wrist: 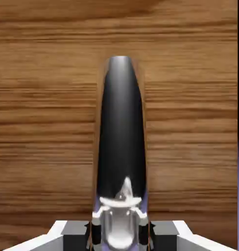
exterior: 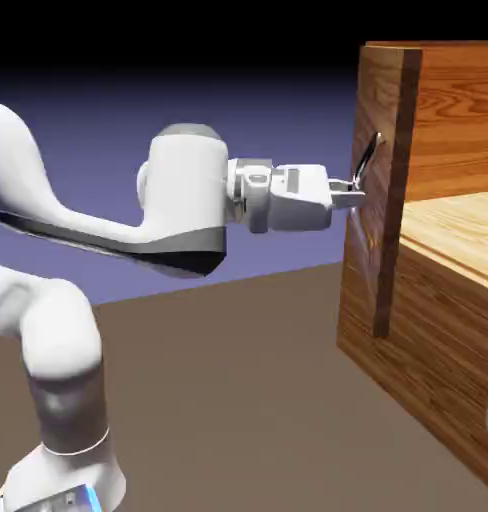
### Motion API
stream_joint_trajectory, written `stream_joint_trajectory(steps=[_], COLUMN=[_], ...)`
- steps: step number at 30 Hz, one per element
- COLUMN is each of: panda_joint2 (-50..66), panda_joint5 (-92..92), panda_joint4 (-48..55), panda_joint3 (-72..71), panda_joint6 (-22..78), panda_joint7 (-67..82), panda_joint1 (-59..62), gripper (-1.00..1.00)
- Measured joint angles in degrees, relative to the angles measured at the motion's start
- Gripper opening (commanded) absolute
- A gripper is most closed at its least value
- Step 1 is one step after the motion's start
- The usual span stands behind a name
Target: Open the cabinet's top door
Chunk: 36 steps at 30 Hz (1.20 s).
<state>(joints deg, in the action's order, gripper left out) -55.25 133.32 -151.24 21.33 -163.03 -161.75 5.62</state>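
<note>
The white arm [exterior: 108,230] reaches level across the exterior view toward three o'clock, and its end effector [exterior: 350,195] is pressed together on the handle [exterior: 366,160], a slim silvery bar on the top door [exterior: 373,215]. The fingers pinch the bar near its middle; the upper part of the bar slants up toward one o'clock from the grip.

The top door is a reddish-brown wood-grain panel with a thick dark edge. It stands swung out from the cabinet [exterior: 448,330], its dark edge turned toward the camera, so that it shows almost edge-on at the cabinet's nine o'clock side. Beyond the door, at three o'clock, the light wood interior [exterior: 458,225] lies exposed under the cabinet's upper panel. The cabinet stands on the brown worktop [exterior: 228,400] and fills the picture from about one to five o'clock.

In the hand view, the handle [wrist: 120,127] rises dark and glossy from six o'clock toward twelve, large and centred, with its silvery middle caught between the two grey fingertips [wrist: 72,234] at the bottom edge. The door's wood grain [wrist: 43,122] fills nearly everything behind it, with a thin dark strip at three o'clock.
</note>
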Motion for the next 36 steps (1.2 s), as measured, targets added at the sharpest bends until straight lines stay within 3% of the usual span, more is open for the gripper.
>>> stream_joint_trajectory(steps=[9,17,28,36], panda_joint2=[-12.1,-22.5,-37.4,-39.7], panda_joint5=[-22.3,-42.2,-69.3,-84.5], panda_joint4=[-9.8,-16.4,-21.4,-17.6], panda_joint3=[-13.8,-20.1,-36.2,-52.8], panda_joint6=[-1.4,2.7,25.1,42.6], panda_joint7=[12.3,27.0,41.4,43.5], panda_joint1=[14.7,16.4,5.0,-1.3], gripper=[-1.00,-1.00,-1.00,-1.00])
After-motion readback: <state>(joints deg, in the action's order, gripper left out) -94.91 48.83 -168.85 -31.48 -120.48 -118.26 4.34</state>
